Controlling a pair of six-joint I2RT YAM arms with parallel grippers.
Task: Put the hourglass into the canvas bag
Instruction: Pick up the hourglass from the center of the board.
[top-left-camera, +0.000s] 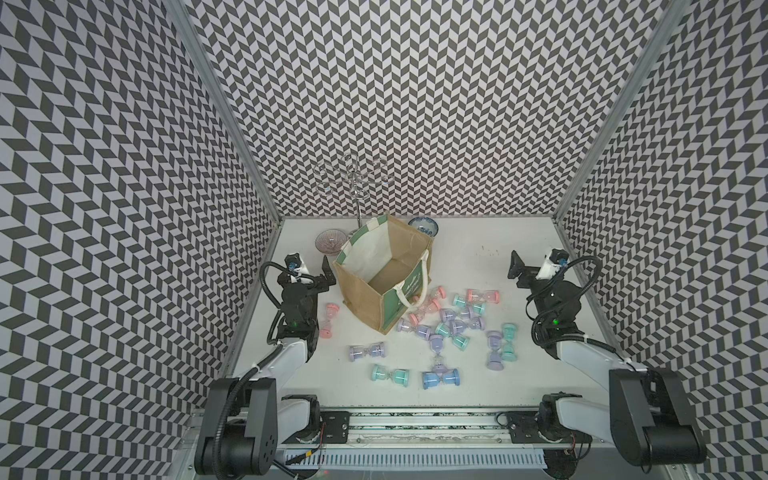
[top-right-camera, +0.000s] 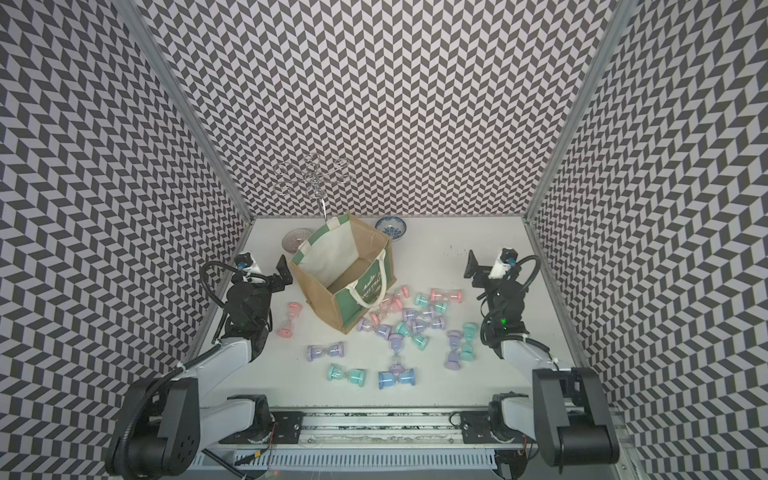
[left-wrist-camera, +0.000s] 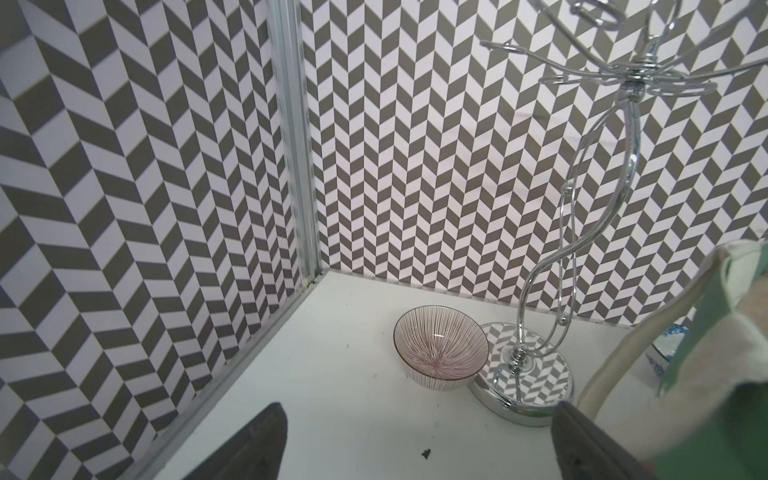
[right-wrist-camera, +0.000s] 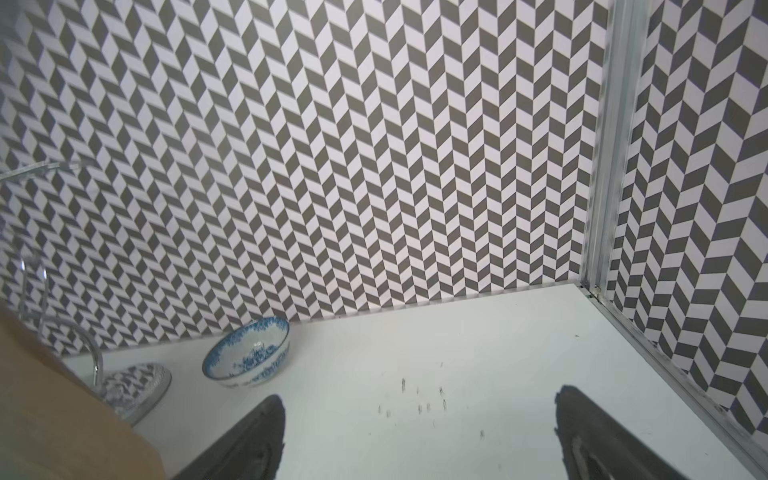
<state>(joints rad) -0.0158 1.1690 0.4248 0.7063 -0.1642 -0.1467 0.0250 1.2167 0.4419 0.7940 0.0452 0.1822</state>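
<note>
Left gripper (top-left-camera: 328, 272), right gripper (top-left-camera: 514, 266): both wide open, empty.
Boxy tan burlap canvas bag (top-left-camera: 359, 299) upright between them; pastel plastic hourglasses (top-left-camera: 457, 327) scattered at its 5 o'clock.

The workspace was enclosed on three sides by walls (top-left-camera: 415, 104) papered in a grey-and-white chevron pattern. The back corners were framed by aluminium posts (top-left-camera: 230, 124). A white tabletop (top-left-camera: 478, 257) was laid as the floor, and small dark scuffs (right-wrist-camera: 419, 405) were seen on it near the back. A slotted metal rail (top-left-camera: 415, 424) was mounted along the front edge. Everything was evenly, softly lit.
</note>
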